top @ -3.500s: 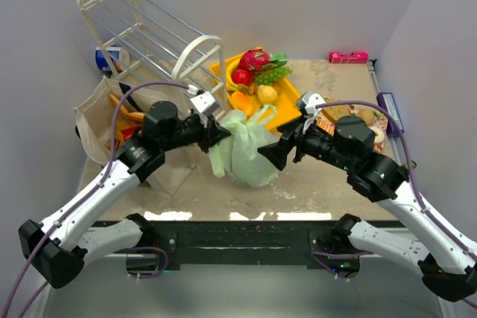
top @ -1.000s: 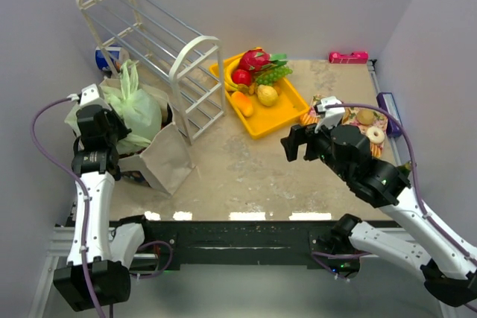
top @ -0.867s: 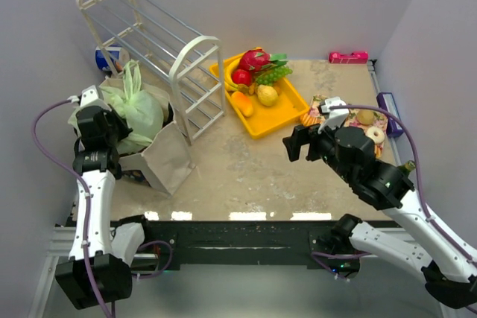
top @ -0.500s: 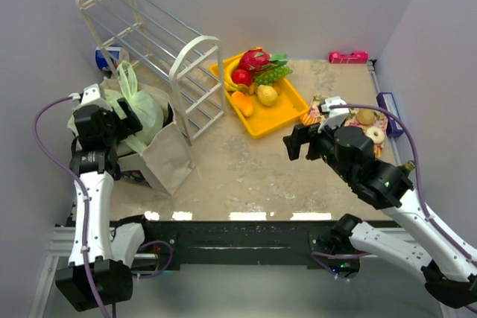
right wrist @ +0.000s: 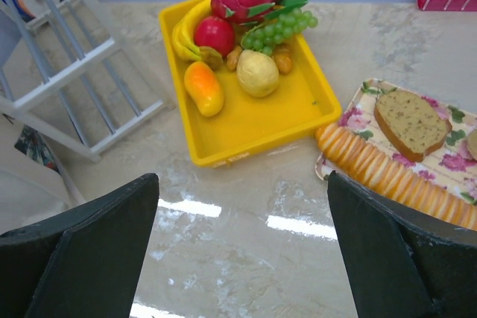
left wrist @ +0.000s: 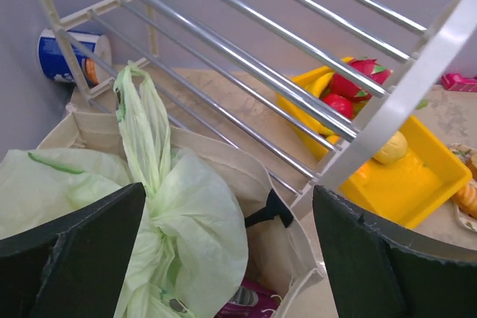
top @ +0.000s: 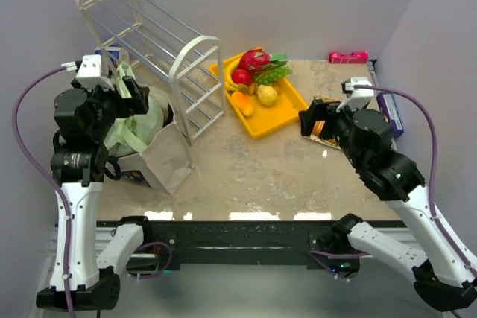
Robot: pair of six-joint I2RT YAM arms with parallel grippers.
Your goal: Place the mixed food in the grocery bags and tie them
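left end effector (left wrist: 227, 247) wide | green bag (left wrist: 195, 225) below, in tote (left wrist: 257, 184) | right end effector (right wrist: 242, 251) wide

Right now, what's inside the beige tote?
The pale-green plastic bag fills the beige tote, handles sticking up. A purplish packet shows at its edge; anything beneath the bag is hidden.

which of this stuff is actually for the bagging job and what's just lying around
For the job:
green plastic bag, sitting in the beige tote
snack packet in the tote

Lying about:
white rack
yellow tray of toy fruit
floral plate with bread
blue can
pink object
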